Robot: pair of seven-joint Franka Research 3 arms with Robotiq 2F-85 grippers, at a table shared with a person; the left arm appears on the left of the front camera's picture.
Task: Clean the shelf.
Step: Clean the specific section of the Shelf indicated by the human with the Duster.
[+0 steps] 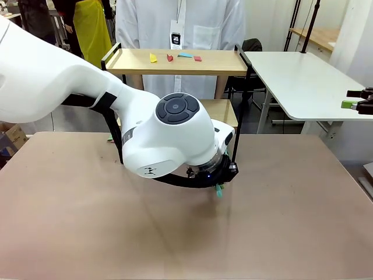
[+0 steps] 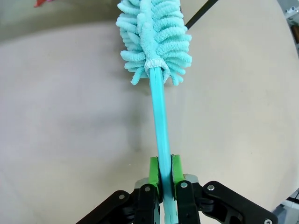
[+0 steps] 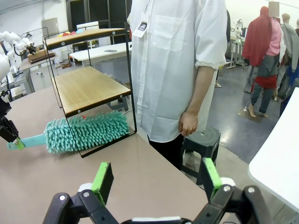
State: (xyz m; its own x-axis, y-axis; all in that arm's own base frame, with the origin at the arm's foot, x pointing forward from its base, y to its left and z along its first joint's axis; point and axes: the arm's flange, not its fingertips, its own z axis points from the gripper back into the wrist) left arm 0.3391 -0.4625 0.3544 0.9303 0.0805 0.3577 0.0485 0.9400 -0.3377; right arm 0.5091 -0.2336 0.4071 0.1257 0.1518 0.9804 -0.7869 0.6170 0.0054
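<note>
The shelf (image 1: 180,63) stands at the far edge of the beige tabletop, in front of a person in a white coat. Several small coloured scraps (image 1: 169,58) lie on its top board. My left gripper (image 2: 165,170) is shut on the thin handle of a teal fluffy duster (image 2: 154,37). In the right wrist view the duster (image 3: 86,133) lies low under the lower board (image 3: 88,86), its head between the black frame legs. In the front view my left gripper (image 1: 218,186) hangs just above the tabletop before the shelf. My right gripper (image 3: 156,179) is open and holds nothing; it is off at the right edge (image 1: 358,104).
A white table (image 1: 303,81) stands to the right of the shelf. The person (image 3: 177,70) stands close behind the shelf, one hand hanging down. A black stool (image 3: 201,140) is beside them. The beige tabletop (image 1: 280,221) is bare in front and to the right.
</note>
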